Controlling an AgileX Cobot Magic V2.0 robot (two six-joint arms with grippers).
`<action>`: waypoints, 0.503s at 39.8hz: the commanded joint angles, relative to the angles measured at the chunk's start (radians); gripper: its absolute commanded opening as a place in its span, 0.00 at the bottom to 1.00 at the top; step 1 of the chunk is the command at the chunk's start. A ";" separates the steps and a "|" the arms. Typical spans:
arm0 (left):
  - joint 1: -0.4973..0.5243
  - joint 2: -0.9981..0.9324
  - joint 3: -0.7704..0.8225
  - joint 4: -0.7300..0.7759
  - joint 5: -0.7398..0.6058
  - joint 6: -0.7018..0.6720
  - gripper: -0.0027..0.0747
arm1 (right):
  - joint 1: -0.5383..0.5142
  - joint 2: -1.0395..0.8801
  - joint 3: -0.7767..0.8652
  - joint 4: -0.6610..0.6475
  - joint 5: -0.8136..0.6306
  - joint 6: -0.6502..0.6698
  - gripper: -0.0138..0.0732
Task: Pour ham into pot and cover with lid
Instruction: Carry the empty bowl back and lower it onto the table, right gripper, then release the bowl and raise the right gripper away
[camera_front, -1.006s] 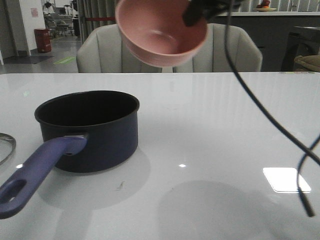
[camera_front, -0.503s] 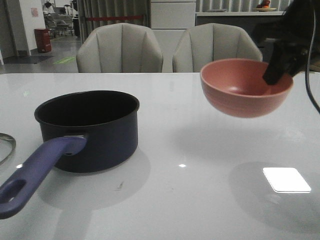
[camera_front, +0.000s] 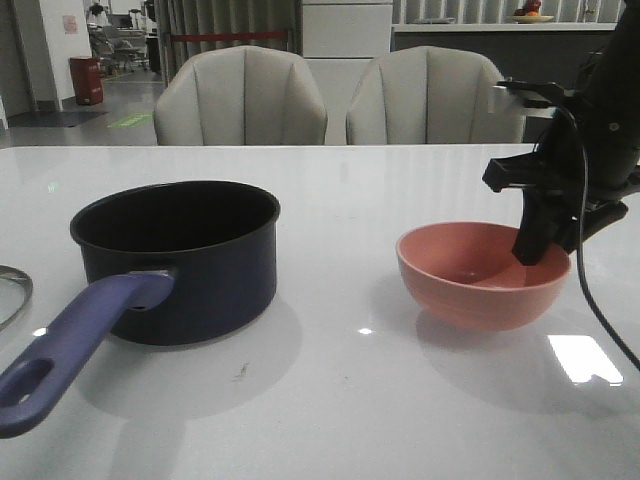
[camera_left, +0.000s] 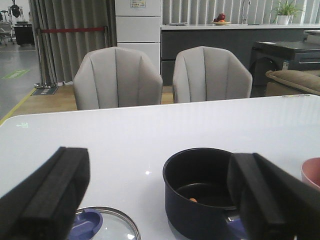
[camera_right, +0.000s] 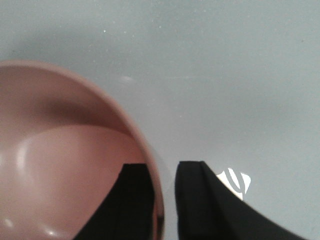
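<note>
The dark navy pot stands at the left of the table, its purple-blue handle pointing toward the front. In the left wrist view an orange bit of ham lies on the pot's black bottom. The lid, with its blue knob, lies flat beside the pot; only its rim shows at the front view's left edge. My left gripper is open and empty above the lid and pot. The pink bowl sits upright on the table at the right. My right gripper straddles its rim, the outer finger apart from it.
Two grey chairs stand behind the table's far edge. A black cable hangs from the right arm to the front right. The bowl's edge shows beside the pot in the left wrist view.
The right gripper carried the pink bowl from tipped high above the pot to the right and down. The bowl now rests upright on the table. Pot and lid have not moved.
</note>
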 joint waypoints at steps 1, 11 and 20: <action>-0.005 0.012 -0.025 0.001 -0.076 -0.003 0.82 | -0.008 -0.056 -0.040 -0.010 -0.033 -0.004 0.59; -0.005 0.012 -0.025 0.001 -0.076 -0.003 0.82 | -0.008 -0.160 -0.075 -0.055 0.067 -0.006 0.62; -0.005 0.012 -0.025 0.001 -0.076 -0.003 0.82 | -0.001 -0.399 0.017 -0.034 -0.033 -0.012 0.62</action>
